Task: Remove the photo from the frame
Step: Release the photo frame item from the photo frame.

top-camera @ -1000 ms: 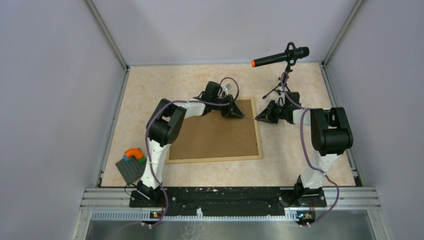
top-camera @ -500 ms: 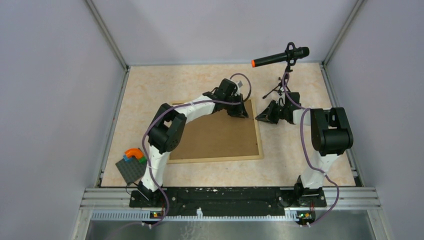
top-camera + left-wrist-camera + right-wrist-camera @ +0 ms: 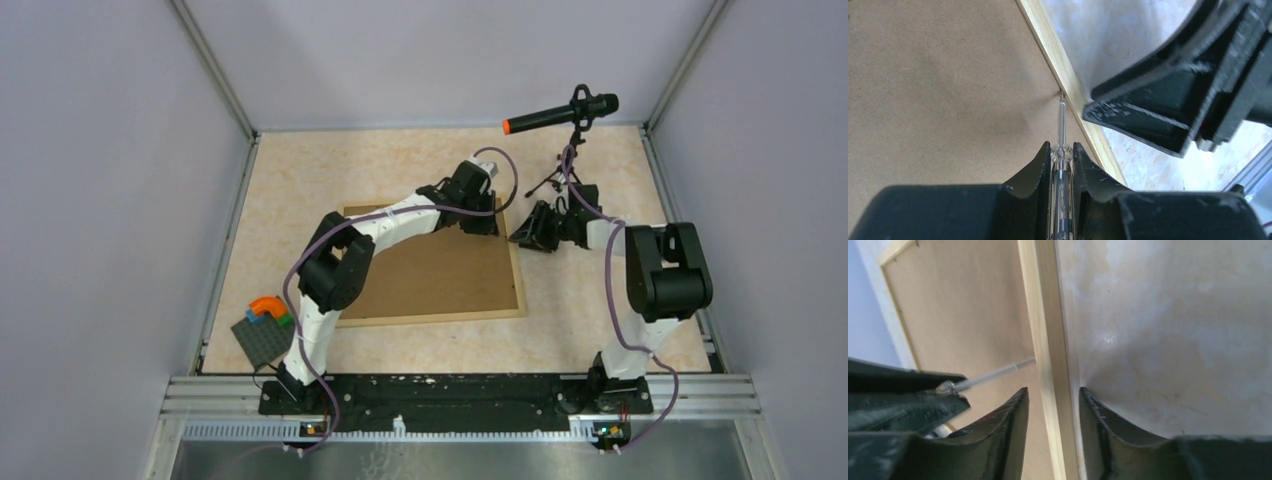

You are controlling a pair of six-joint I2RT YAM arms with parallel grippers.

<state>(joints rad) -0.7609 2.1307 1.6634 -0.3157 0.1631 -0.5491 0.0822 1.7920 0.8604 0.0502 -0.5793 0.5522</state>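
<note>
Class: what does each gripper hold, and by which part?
Left gripper holds a screwdriver by its clear handle. Right gripper straddles the frame edge, jaws open, holding nothing.

Setting: a robotics test cell in a laboratory. Plain grey panel walls [image 3: 100, 200] enclose the worktop [image 3: 300, 170] on three sides, joined by aluminium corner posts [image 3: 215, 70]. Along the worktop's near edge, an aluminium rail [image 3: 460, 395] carries the bolted left arm [image 3: 335, 265] and right arm [image 3: 665, 270], with exposed purple cabling [image 3: 610, 295]. A microphone [image 3: 560, 112] on a stand occupies the worktop's far right corner.
</note>
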